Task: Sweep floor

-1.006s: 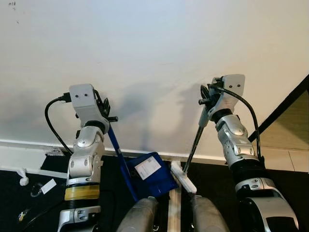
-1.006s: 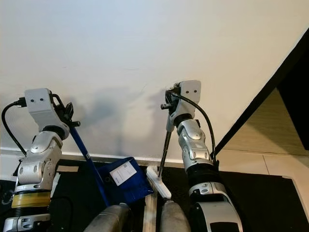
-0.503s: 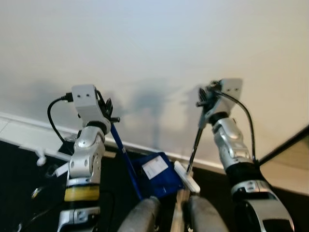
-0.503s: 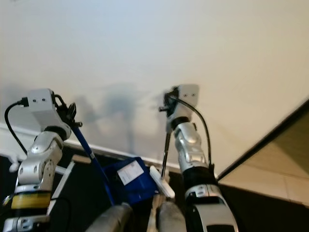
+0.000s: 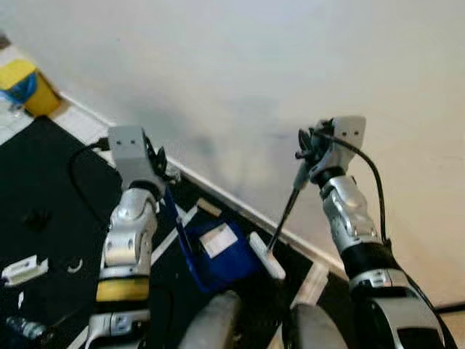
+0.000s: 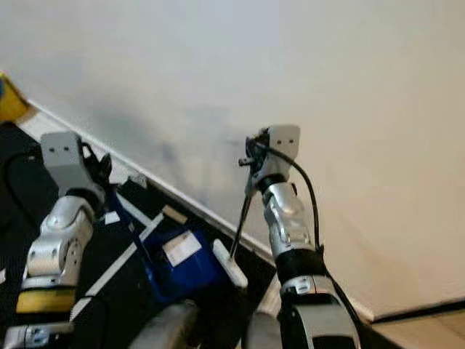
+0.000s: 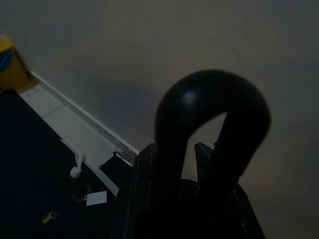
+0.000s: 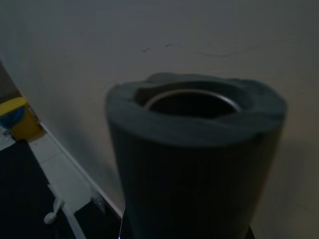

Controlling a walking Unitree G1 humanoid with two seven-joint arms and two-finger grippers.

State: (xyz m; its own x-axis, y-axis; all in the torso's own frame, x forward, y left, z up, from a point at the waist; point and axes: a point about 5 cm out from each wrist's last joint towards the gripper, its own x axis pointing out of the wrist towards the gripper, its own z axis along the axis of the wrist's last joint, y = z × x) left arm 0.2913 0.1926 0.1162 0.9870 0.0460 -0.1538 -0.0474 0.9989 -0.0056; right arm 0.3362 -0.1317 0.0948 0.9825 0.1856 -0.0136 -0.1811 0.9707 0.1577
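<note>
A blue dustpan [image 5: 202, 256] with a white label rests on the black floor close to the wall. Its blue handle [image 5: 171, 211] rises to my left gripper [image 5: 161, 171], which is shut on it. The left wrist view looks past the black looped handle end [image 7: 209, 124]. My right gripper [image 5: 308, 149] is shut on the broom's thick grey foam grip. The white broom head [image 5: 264, 256] lies beside the dustpan on the floor. In the right wrist view the grey foam end of the broom handle [image 8: 194, 149] is up close.
A white wall with a baseboard [image 5: 218, 193] runs diagonally ahead. A yellow bin [image 5: 26, 86] stands at the far left by the wall. Small white scraps [image 5: 22, 269] and other bits lie on the black floor to my left. My legs [image 5: 211, 323] are below.
The camera has swung left: the baseboard now runs diagonally and the yellow bin and more black floor have come into view. Both grippers still hold their handles the same way.
</note>
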